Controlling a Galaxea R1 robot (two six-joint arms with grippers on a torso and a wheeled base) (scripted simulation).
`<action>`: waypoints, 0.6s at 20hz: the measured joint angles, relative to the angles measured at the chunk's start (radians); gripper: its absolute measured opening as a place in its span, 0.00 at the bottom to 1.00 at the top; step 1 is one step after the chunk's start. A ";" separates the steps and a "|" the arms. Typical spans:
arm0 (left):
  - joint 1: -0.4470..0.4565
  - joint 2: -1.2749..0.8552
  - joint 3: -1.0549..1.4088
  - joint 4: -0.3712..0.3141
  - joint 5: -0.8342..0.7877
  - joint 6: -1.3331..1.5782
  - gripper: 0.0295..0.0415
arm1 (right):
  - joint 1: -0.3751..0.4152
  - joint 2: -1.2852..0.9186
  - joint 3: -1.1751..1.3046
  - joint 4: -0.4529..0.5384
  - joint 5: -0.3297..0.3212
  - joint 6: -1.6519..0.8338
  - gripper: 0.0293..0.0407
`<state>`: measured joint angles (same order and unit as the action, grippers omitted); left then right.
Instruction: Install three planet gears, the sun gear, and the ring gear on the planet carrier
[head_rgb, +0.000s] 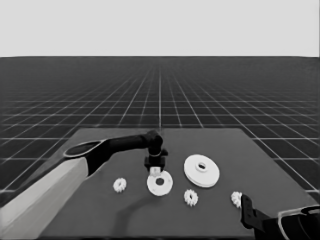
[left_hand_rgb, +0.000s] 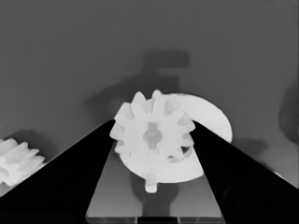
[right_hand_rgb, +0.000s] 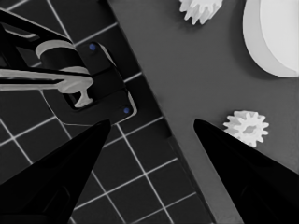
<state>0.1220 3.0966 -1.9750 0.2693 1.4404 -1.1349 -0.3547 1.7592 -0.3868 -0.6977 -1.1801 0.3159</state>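
One gear (left_hand_rgb: 152, 133) is clamped in the left fingers (head_rgb: 156, 162) above the smaller round part (head_rgb: 160, 183); right fingers (right_hand_rgb: 149, 154) wide.

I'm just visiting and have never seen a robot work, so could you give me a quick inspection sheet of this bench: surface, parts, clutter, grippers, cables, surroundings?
Surface: dark table, flat.
Job's things: smaller round part at the middle; larger round part beside it, apart; three loose gears on the table; a fourth gear held over the smaller round part.
Clutter: nothing seen.
Grippers: left gripper shut on the fourth gear, above the smaller round part; right gripper open, parked at the table's near right corner.
Cables: nothing seen.
Surroundings: gridded floor, pale band above the horizon, dark machinery past the table's edge.
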 joint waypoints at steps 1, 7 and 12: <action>0.000 0.000 0.000 0.000 0.000 0.000 0.41 | 0.000 0.000 0.000 0.000 0.000 0.000 0.81; 0.000 0.000 -0.001 0.001 -0.001 0.000 0.75 | 0.000 0.000 0.000 0.000 0.000 0.000 0.81; -0.090 -0.033 0.098 -0.076 0.052 -0.054 0.75 | 0.000 0.000 0.000 0.000 0.000 0.000 0.81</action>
<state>0.0325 3.0639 -1.8774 0.1932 1.4929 -1.1886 -0.3547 1.7592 -0.3868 -0.6977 -1.1801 0.3159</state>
